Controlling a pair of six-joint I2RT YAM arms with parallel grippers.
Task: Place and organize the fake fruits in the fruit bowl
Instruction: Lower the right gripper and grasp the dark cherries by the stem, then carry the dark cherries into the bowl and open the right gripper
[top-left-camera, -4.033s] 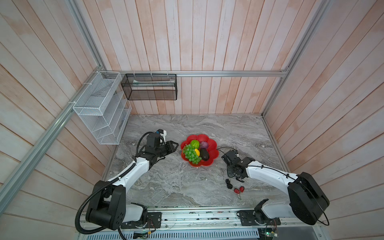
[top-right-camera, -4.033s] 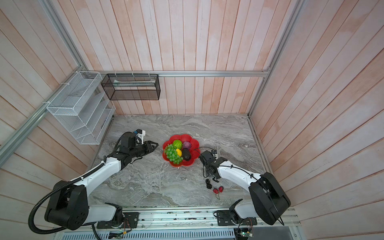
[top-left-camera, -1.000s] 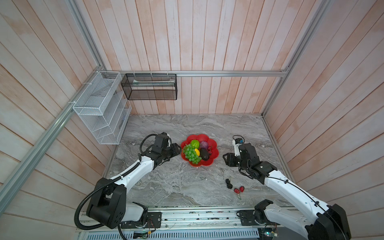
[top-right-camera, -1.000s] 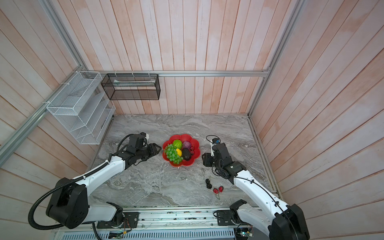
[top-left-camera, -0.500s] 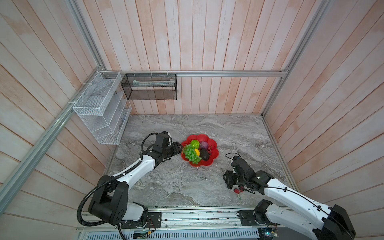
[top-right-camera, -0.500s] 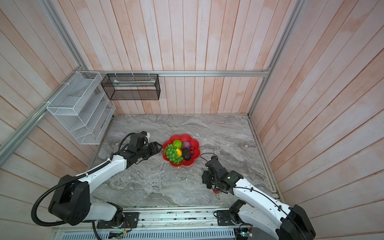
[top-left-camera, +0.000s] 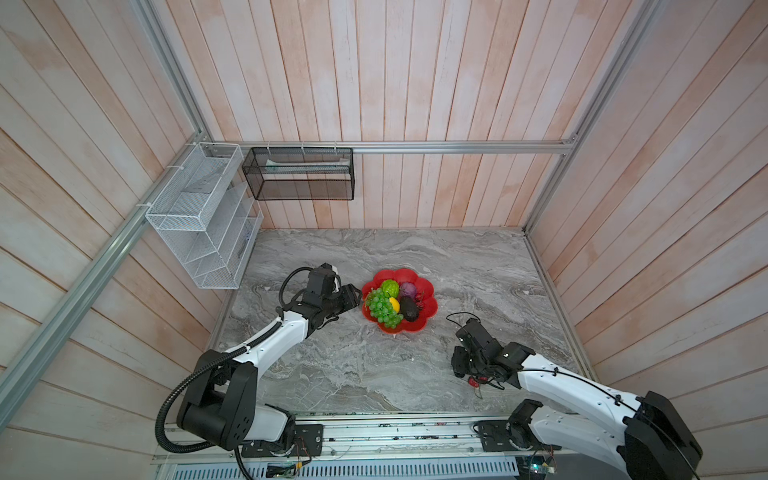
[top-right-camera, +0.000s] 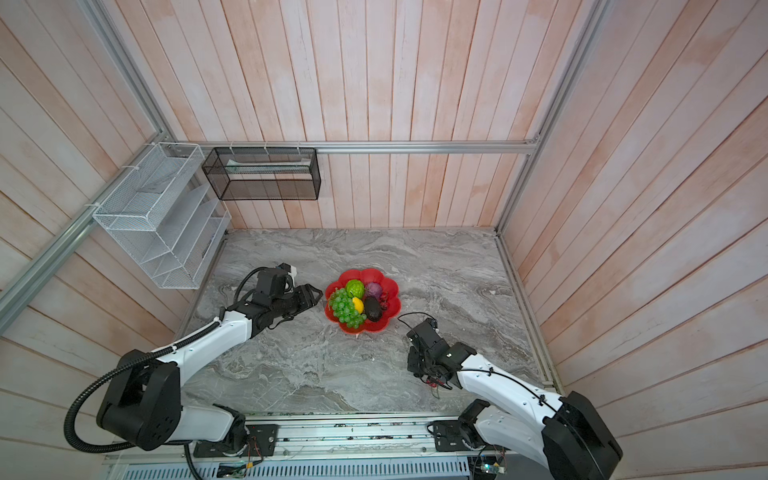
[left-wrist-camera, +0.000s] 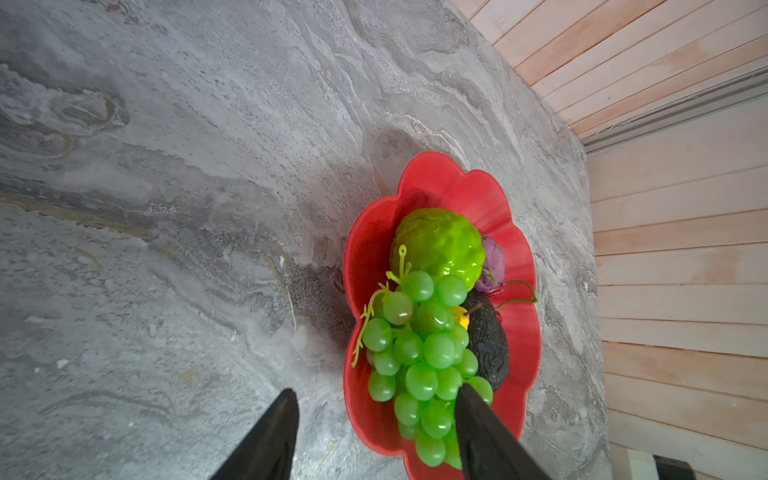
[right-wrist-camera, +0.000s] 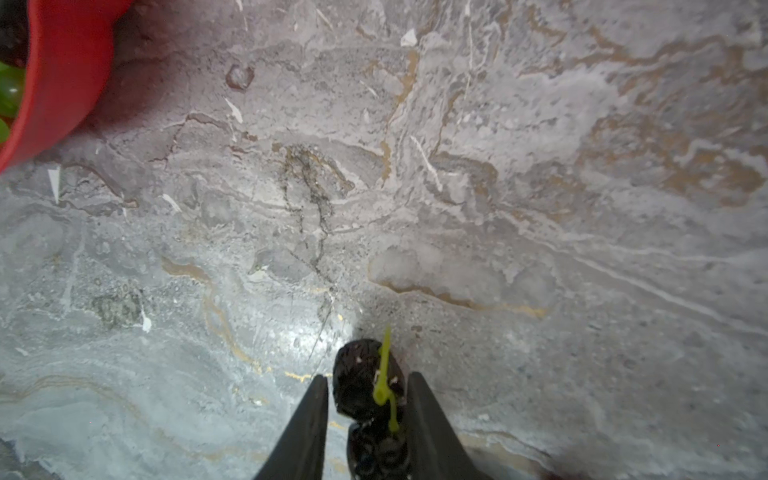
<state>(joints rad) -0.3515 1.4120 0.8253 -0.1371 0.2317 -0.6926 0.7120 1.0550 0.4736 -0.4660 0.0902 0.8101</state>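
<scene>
1. In both top views the fruit bowl (top-left-camera: 430, 291) (top-right-camera: 392, 287) is sitting near the middle of the marble table (top-left-camera: 374, 374) (top-right-camera: 311, 374). Inside it, the grape bunch (top-left-camera: 382, 309) (top-right-camera: 345, 309) is lying from 9 round to 6 o'clock. The lime-green ball (top-left-camera: 390, 287) (top-right-camera: 354, 288) is resting at 11, the purple ball (top-left-camera: 408, 289) (top-right-camera: 373, 289) at 1, the lemon (top-left-camera: 394, 305) (top-right-camera: 357, 305) at the centre and the avocado (top-left-camera: 409, 309) (top-right-camera: 372, 309) at 5.
2. Also in both top views, the left gripper (top-left-camera: 355, 296) (top-right-camera: 318, 295) is pointing at the bowl's rim from 9 o'clock, just beside it, with its fingers spread. The right gripper (top-left-camera: 459, 365) (top-right-camera: 413, 363) is reaching down to the table at the bowl's 5 o'clock, well apart from it. The red berries (top-left-camera: 473, 380) (top-right-camera: 431, 380) are lying on the table just at this gripper's 5 o'clock.
3. In the left wrist view the two fingers (left-wrist-camera: 274, 440) are standing wide apart and holding nothing. One is hanging over bare table outside the rim and the other over the grape bunch (left-wrist-camera: 424, 353). I cannot tell whether that one is touching the grapes.
4. In the right wrist view the fingers (right-wrist-camera: 311, 415) are standing close on either side of the black berries (right-wrist-camera: 357, 382), which are lying on the table with a lime-green stem (right-wrist-camera: 384, 374). One finger seems to be touching them and a thin gap is showing at the other, so I cannot tell whether they are pinched. The bowl's red wall (right-wrist-camera: 62, 83) is showing well apart from the berries.
</scene>
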